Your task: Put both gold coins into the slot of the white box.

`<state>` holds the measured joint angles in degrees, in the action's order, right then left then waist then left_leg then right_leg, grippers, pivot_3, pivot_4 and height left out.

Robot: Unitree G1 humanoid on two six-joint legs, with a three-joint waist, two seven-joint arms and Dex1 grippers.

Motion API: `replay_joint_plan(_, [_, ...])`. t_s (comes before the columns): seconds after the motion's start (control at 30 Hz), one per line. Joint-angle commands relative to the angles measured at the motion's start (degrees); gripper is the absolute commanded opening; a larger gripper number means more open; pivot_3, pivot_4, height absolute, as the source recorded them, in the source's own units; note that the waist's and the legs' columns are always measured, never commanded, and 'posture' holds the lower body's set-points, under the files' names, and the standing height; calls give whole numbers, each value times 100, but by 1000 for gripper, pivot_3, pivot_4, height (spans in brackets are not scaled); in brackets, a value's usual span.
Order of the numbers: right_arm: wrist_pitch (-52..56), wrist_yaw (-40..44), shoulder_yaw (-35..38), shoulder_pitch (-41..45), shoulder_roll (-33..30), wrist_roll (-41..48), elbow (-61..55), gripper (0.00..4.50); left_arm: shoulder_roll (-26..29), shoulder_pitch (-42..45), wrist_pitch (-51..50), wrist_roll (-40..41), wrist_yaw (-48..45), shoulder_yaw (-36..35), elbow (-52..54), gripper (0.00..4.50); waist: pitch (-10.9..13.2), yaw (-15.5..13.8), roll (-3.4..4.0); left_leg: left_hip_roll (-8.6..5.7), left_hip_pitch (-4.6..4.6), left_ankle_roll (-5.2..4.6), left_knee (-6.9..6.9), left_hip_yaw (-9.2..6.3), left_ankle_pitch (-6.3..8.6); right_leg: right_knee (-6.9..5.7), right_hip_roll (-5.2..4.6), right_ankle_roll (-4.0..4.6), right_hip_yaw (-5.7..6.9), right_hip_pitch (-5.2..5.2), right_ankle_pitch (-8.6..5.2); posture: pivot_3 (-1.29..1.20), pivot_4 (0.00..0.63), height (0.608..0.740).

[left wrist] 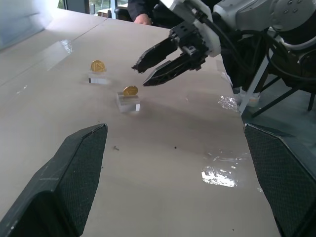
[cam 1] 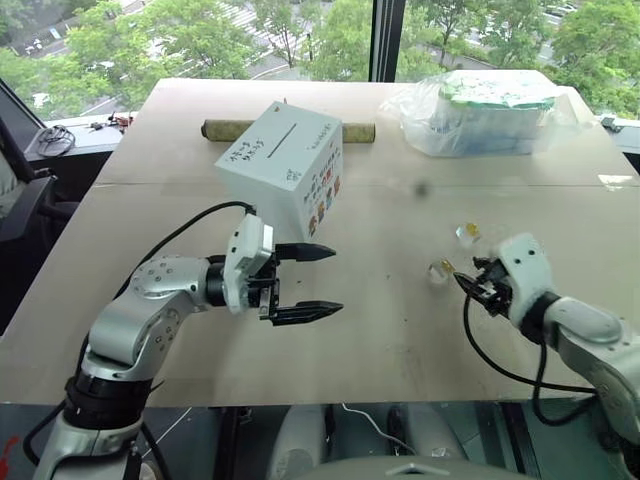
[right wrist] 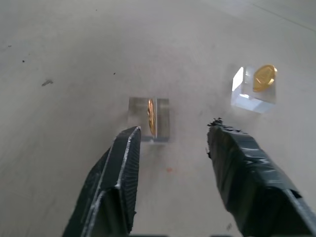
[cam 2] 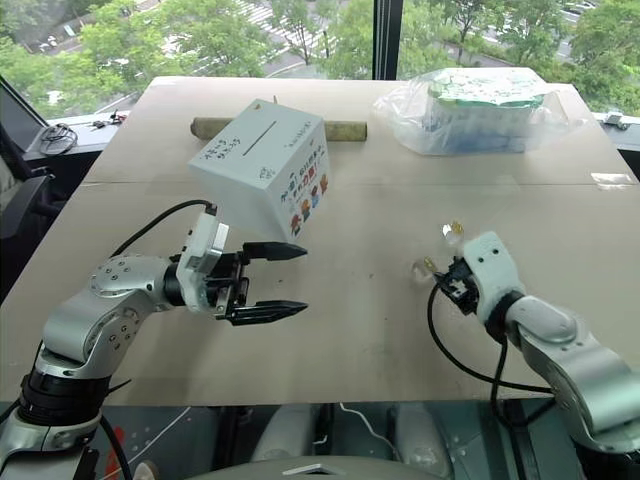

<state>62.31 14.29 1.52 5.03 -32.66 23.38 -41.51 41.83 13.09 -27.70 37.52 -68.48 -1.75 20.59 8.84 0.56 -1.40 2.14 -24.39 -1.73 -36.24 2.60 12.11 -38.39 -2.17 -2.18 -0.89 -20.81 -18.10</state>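
Two gold coins stand on edge in small clear blocks on the table's right half: the near coin (right wrist: 151,117) and the far coin (right wrist: 264,77), also seen as the near coin (cam 1: 445,265) and the far coin (cam 1: 467,232). My right gripper (right wrist: 174,129) is open just short of the near coin, with nothing between its fingers. The white box (cam 1: 280,165) sits tilted at the table's middle back, its slot (cam 1: 283,135) on the upper face. My left gripper (cam 1: 305,282) hovers wide open in front of the box, pointing right and holding nothing.
A clear-bagged green-and-white package (cam 1: 480,110) lies at the back right. A brown tube (cam 1: 360,130) lies behind the box. Cables and small parts (cam 1: 50,138) rest on a ledge beyond the table's left edge. Windows run behind the table.
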Motion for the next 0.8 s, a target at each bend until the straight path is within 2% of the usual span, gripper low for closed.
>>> replay_joint_plan(0.03, [29, -67, -102, 162, 43, -100, -50, 2362, 49, -81, 98, 113, -12, -150, 243, 4500, 0, 3, 1, 0, -11, 0, -1, -1, 0, -1, 2, 0, 0, -12, 0, 0, 150, 740])
replay_joint_plan(0.13, [51, -80, -189, 269, 129, -131, -10, 2362, 78, -143, 136, 103, -20, -159, 270, 4500, 0, 9, 1, 0, -39, 1, -6, 6, -1, -13, 3, -2, -9, -45, 1, 0, 150, 740])
replay_joint_plan(0.4, [108, -79, -205, 364, 192, -210, 69, 2362, 75, -178, 156, 135, 31, -181, 331, 4500, 0, 13, 1, 1, -36, 0, -8, 7, -1, -24, 7, -2, -10, -47, 1, 0, 150, 740])
replay_joint_plan(0.6, [14, -21, -246, 326, 204, -270, 191, 57, 46, -163, 166, 146, 72, -170, 332, 4500, 0, 14, 1, 1, -35, 0, -9, 7, -1, -28, 8, -2, -11, -48, 1, 0, 150, 740])
replay_joint_plan(0.8, [-90, 56, -308, 338, 197, -341, 255, 57, 13, -119, 123, 180, 153, -151, 311, 4500, 0, 14, 1, 1, -33, 0, -12, 8, -1, -34, 10, -2, -13, -48, 1, 0, 150, 740])
